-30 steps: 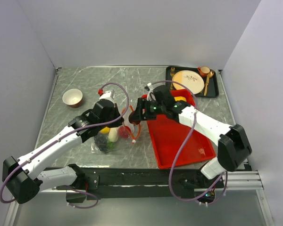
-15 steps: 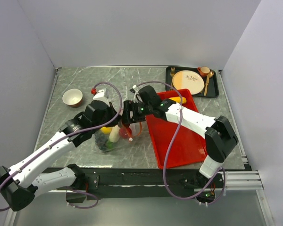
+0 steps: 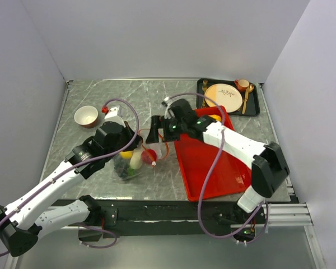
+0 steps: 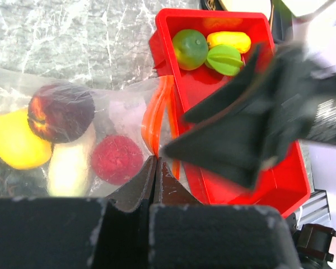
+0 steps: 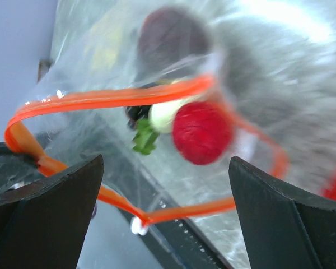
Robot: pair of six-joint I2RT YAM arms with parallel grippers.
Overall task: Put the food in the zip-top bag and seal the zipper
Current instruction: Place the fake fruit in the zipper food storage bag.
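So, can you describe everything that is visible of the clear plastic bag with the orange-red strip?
The clear floppy plastic bag lies on the grey marbled table, left of the red rectangular tray. Its orange-red zipper strip stands open in a wide loop, with a small white slider on it. Inside are a yellow fruit, a dark red round fruit, a red bumpy berry, a pale long piece and dark grapes. The shut left tool appears to pinch its rim.

No text, label or number can be read; the dark marking on the cream plate, upper right, is too small to tell
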